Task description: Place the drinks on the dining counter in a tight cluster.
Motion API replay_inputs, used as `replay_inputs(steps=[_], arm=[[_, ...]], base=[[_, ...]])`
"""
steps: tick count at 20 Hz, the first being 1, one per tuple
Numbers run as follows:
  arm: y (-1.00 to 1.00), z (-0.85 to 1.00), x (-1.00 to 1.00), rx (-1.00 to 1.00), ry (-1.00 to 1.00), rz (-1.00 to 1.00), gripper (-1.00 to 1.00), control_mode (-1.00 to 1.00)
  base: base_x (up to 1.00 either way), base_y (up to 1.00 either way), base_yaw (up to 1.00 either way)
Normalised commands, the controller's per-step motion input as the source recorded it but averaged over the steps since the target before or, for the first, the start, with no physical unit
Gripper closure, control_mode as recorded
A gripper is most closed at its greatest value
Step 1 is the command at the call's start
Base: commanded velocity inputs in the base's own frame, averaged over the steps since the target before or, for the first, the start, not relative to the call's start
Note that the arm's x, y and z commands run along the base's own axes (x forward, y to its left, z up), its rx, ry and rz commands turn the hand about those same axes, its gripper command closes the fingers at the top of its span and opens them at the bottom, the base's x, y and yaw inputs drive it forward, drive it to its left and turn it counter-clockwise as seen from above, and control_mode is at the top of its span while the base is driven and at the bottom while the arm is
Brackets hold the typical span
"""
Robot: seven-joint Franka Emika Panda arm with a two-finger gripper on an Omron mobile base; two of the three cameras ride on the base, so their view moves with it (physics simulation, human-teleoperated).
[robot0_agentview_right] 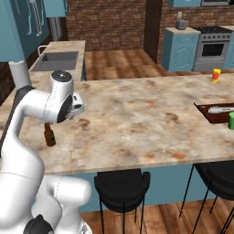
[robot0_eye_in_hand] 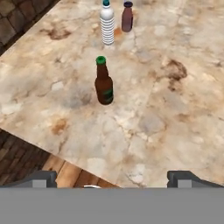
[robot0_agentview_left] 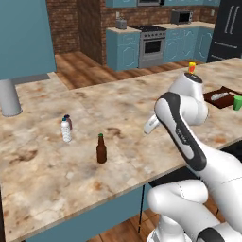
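Three drinks stand upright on the beige marbled dining counter [robot0_agentview_left: 47,175]. The brown glass bottle [robot0_agentview_left: 101,149] with a green cap is nearest the front edge, and the arm partly hides it in the right base view [robot0_agentview_right: 49,135]. Farther back and left, the clear water bottle [robot0_agentview_left: 65,130] stands right next to the maroon bottle [robot0_agentview_left: 69,122]. In the hand view my gripper [robot0_eye_in_hand: 112,179] is open with nothing between its tips, hovering over the counter's front edge. From there the brown bottle [robot0_eye_in_hand: 104,82] is ahead, and the water bottle [robot0_eye_in_hand: 107,24] and maroon bottle [robot0_eye_in_hand: 127,16] beyond it.
A dark tray [robot0_agentview_left: 220,97] and a green cup [robot0_agentview_left: 237,102] sit at the counter's right end, a yellow-and-red container [robot0_agentview_left: 192,67] behind them. A grey column [robot0_agentview_left: 8,97] rises at far left. Black stools [robot0_agentview_right: 121,185] stand below the front edge.
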Motion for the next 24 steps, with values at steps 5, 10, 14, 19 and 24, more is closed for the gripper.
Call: replay_inputs(steps=[5, 10, 14, 19, 24], arm=[[0.8, -0.7, 0.21, 0.15, -0.05, 0.4, -1.0, -1.0], [0.15, -0.11, 0.94, 0.04, 0.03, 0.28, -1.0, -1.0], [0.03, 0.07, 0.4, 0.0, 0.04, 0.03, -1.0, -1.0], [0.55, -0.48, 0.07, 0.11, -0.13, 0.01, -1.0, -1.0], [0.41, -0.38, 0.1, 0.3, -0.13, 0.13, -1.0, -1.0]], base=[[0.0, 0.0, 0.0], [0.0, 0.0, 0.0], [0.0, 0.0, 0.0], [0.0, 0.0, 0.0], [0.0, 0.0, 0.0]])
